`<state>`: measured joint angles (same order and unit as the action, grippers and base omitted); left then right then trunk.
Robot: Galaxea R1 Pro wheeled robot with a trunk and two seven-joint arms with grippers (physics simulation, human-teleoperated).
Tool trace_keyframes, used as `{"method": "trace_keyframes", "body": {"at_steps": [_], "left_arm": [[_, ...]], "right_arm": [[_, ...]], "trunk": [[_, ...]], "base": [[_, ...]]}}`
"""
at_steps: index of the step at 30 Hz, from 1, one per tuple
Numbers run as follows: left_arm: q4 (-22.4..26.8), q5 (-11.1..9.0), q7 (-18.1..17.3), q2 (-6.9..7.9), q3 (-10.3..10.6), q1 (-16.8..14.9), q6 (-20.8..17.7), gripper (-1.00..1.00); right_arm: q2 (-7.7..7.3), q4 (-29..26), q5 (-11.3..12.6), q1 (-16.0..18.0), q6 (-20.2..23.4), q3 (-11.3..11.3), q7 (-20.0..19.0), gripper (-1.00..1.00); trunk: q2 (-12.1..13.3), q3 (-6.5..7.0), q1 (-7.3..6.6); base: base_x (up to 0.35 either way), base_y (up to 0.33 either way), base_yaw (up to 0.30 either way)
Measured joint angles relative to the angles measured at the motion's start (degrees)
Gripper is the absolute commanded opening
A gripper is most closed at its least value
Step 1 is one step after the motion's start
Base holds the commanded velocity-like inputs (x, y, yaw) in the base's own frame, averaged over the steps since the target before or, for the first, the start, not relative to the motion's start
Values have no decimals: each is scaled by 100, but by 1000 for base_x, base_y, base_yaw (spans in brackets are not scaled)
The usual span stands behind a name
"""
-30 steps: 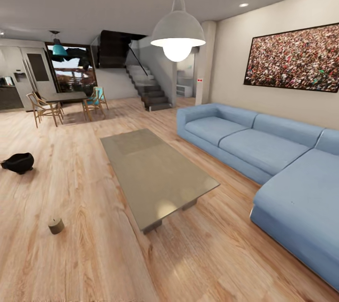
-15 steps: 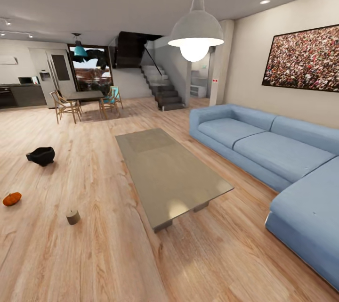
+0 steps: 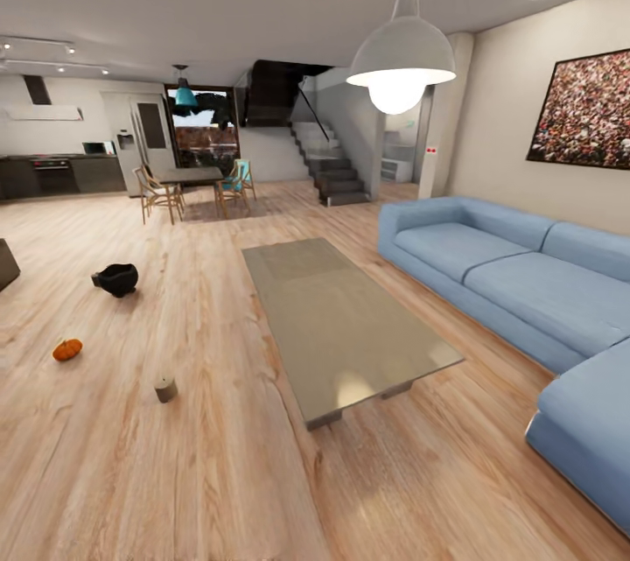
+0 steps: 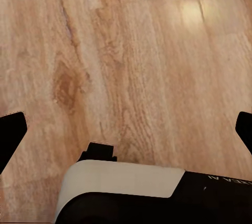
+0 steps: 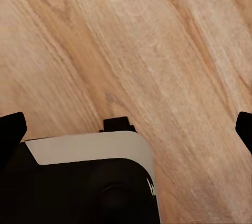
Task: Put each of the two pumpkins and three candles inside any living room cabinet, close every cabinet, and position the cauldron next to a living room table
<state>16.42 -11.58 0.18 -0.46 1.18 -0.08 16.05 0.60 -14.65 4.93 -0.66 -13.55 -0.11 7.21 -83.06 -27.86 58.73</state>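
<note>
I look across the living room's plank floor [image 3: 219, 473]. The coffee table [image 3: 346, 325] stands mid-room beside the blue corner sofa [image 3: 516, 281]. Well off its left side, the black cauldron [image 3: 118, 278] sits on the floor; nearer me an orange pumpkin [image 3: 67, 349] lies apart from it, and a candle [image 3: 165, 388] stands upright between the pumpkin and the table. My left end effector [image 4: 126, 132] hangs over bare boards with its fingers spread wide, holding nothing; my right end effector [image 5: 126, 129] does likewise.
</note>
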Motion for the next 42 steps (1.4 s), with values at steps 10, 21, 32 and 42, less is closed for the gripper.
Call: {"method": "trace_keyframes", "body": {"at_steps": [10,21,32,42], "left_arm": [[0,0,-2,1,0,0,-1,100],[1,1,-2,2,0,0,-2,100],[0,0,-2,2,0,0,0,100],[1,0,0,2,0,0,-3,100]], "right_arm": [[0,0,0,0,1,0,0,100],[0,-2,0,-2,-1,-3,1,100],[0,0,0,0,-2,0,0,100],[0,-2,0,-2,-1,-1,1,100]], "trunk": [[0,0,0],[0,0,0],[0,0,0],[0,0,0]], "base": [[0,0,254],[0,0,39],[0,0,208],[0,0,37]]}}
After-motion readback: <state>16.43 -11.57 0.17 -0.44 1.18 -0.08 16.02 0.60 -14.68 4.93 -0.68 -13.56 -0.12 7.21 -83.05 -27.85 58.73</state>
